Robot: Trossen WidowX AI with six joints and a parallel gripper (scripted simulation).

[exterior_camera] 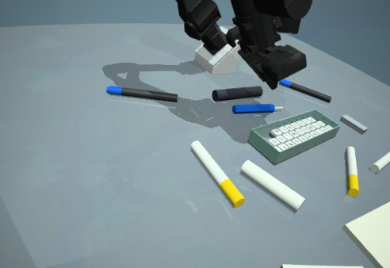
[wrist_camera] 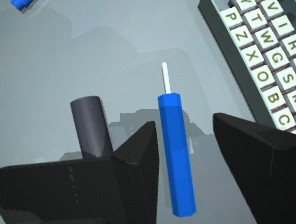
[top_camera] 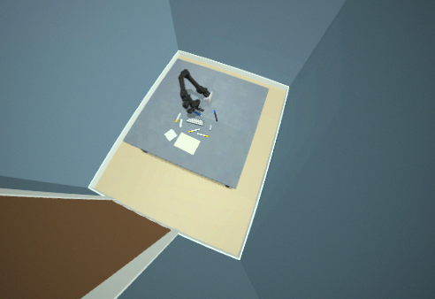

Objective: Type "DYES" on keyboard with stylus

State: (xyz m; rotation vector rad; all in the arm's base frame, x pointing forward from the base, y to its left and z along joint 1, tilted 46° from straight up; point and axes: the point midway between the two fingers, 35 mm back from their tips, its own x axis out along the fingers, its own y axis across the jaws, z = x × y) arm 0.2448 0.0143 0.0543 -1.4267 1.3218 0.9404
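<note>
The stylus, a blue barrel with a thin white tip, lies on the desk. My gripper is open and empty above it. In the wrist view the fingers stand on either side of the barrel, with a gap on each side; the tip points up the image. The green-framed keyboard with white keys is beside the stylus, at the upper right of the wrist view. The D and E keys do not show there.
A dark cylinder lies close beside the stylus, near the left finger. Two black-and-blue pens, a white tube, yellow-ended markers, a small grey bar and a pale wedge block stand or lie around.
</note>
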